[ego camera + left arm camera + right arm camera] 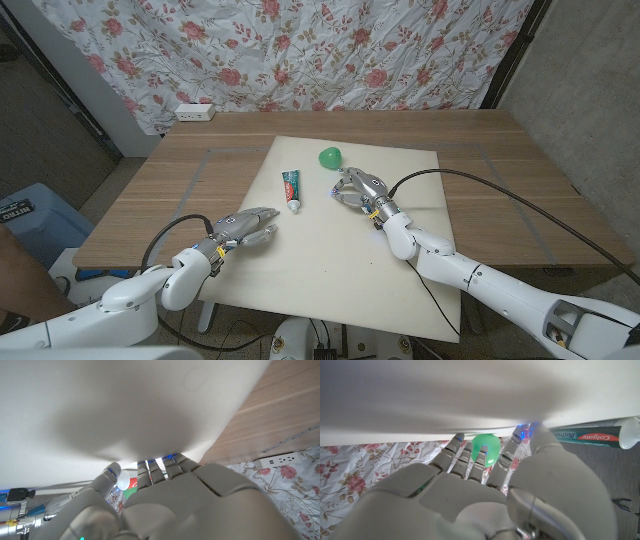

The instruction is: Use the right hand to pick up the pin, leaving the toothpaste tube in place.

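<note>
Your left hand [248,228] sits on the white mat [400,270] with fingers loosely apart, holding nothing. The toothpaste tube [291,189] lies just left of your right hand [357,187]. That hand holds nothing, its fingers slightly apart just short of the green pin [330,157].

A cream mat [300,255] lies on the wooden table [520,190]. Beyond the table's far left corner, a white power strip [194,112] sits below a floral curtain [300,50], and a blue bin [30,215] stands off its left side
</note>
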`<control>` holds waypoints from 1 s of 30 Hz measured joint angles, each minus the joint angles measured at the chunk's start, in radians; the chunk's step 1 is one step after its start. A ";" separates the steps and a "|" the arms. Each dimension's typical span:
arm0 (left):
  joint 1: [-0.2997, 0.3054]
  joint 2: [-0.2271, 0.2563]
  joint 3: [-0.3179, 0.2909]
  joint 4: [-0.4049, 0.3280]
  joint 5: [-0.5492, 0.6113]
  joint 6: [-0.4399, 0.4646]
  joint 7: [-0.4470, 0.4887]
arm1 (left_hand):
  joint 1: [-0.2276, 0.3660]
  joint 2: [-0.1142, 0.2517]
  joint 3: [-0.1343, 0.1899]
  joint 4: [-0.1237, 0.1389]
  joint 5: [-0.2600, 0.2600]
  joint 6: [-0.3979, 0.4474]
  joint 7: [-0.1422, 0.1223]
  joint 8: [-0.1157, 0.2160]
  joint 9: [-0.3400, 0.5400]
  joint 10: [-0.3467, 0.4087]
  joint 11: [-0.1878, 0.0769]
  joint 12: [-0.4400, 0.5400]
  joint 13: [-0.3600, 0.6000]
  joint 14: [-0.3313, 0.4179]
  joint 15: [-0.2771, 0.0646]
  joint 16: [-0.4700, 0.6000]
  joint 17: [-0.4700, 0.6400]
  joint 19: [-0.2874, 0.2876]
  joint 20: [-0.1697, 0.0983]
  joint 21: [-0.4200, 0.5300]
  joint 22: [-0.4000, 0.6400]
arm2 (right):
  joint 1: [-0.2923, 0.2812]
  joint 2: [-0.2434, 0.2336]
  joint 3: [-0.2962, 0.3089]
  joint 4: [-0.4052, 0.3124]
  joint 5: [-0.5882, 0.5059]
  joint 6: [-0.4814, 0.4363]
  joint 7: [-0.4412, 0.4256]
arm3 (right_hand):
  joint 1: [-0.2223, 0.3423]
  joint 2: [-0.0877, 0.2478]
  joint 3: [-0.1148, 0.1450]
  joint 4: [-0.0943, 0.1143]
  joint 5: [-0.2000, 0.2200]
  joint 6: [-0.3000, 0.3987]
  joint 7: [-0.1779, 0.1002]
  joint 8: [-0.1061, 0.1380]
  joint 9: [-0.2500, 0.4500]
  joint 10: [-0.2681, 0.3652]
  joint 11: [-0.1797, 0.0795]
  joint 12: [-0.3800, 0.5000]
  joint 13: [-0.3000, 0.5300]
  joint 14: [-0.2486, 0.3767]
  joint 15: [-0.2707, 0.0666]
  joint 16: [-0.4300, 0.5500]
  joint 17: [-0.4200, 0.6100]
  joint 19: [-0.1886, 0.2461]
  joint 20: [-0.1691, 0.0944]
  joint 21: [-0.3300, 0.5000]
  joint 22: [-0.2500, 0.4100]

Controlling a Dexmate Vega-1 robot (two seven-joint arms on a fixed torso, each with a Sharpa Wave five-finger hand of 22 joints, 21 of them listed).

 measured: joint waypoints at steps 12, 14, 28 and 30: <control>-0.003 -0.001 0.001 0.004 0.001 -0.006 0.000 | 0.000 0.000 0.004 -0.004 0.000 0.000 0.000 0.000 0.000 0.000 0.000 0.000 0.000 0.000 0.000 0.000 0.002 0.000 0.000 -0.001 0.000 | 0.003 -0.002 0.003 0.001 0.001 0.022 0.010 | -0.007 -0.007 -0.008 0.008 0.000 -0.027 0.005 -0.017 -0.004 -0.018 0.007 0.000 0.000 -0.009 0.009 -0.005 0.005 -0.009 0.009 -0.004 0.002; -0.003 -0.001 0.001 0.004 0.002 -0.007 0.000 | 0.000 0.000 0.004 -0.004 0.000 0.000 0.000 -0.001 0.000 0.000 0.000 0.000 0.000 0.000 0.000 0.000 0.002 0.000 0.000 -0.001 0.000 | 0.006 -0.002 0.003 0.003 0.001 0.027 0.013 | -0.007 -0.007 -0.008 0.008 0.000 -0.032 0.000 -0.017 -0.004 -0.020 0.009 0.000 0.000 -0.013 0.013 -0.005 0.005 -0.009 0.009 -0.004 0.002; -0.010 -0.004 0.003 0.012 0.004 -0.015 -0.005 | 0.000 0.000 0.004 -0.004 0.000 0.000 0.000 -0.001 -0.001 0.005 -0.005 -0.001 0.000 0.000 0.000 -0.001 0.002 0.000 0.000 -0.003 0.000 | 0.012 -0.001 0.005 0.011 0.005 0.042 0.023 | -0.029 -0.029 -0.014 0.014 0.004 -0.064 0.004 -0.039 -0.008 -0.036 0.014 0.000 0.000 -0.016 0.016 -0.005 0.009 -0.012 0.012 -0.004 0.002; -0.011 -0.004 0.003 0.013 0.004 -0.017 -0.006 | 0.000 0.000 0.008 0.000 0.000 0.004 0.004 -0.001 -0.001 0.005 -0.005 -0.001 0.000 0.000 0.000 -0.001 0.002 0.000 0.000 -0.003 0.000 | 0.012 -0.001 0.006 0.011 0.006 0.044 0.024 | -0.030 -0.030 -0.014 0.014 0.004 -0.072 0.004 -0.043 -0.008 -0.036 0.014 0.000 0.000 -0.016 0.016 -0.005 0.009 -0.012 0.012 -0.004 0.005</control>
